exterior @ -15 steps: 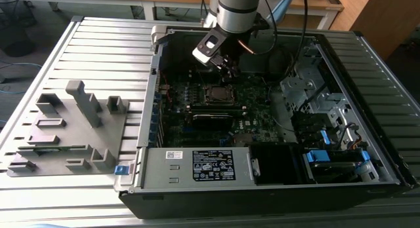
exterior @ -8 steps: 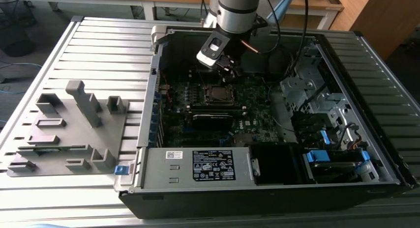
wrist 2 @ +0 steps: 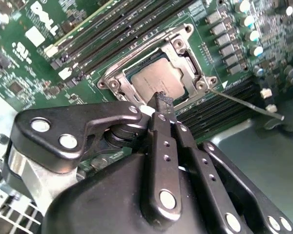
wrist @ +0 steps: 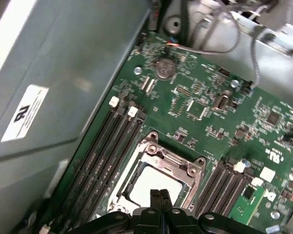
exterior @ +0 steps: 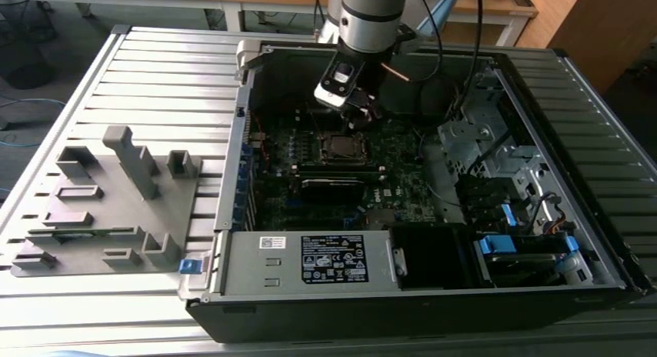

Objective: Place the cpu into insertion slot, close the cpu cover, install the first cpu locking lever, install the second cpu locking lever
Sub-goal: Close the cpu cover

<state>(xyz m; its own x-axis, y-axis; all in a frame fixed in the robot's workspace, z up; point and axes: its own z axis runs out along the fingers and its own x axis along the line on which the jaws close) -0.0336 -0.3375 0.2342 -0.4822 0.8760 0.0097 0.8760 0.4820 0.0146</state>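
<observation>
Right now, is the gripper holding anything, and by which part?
Nothing. The gripper is shut on itself, its tips at the edge of the cpu in its socket.

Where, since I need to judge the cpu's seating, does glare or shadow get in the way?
First wrist view: glare whitens the top of the cpu, and the gripper hides one edge. Second wrist view: the cpu is evenly lit, the cpu cover glinting slightly. Exterior view: the socket area sits dim inside the case, the slatted table bright.
</observation>
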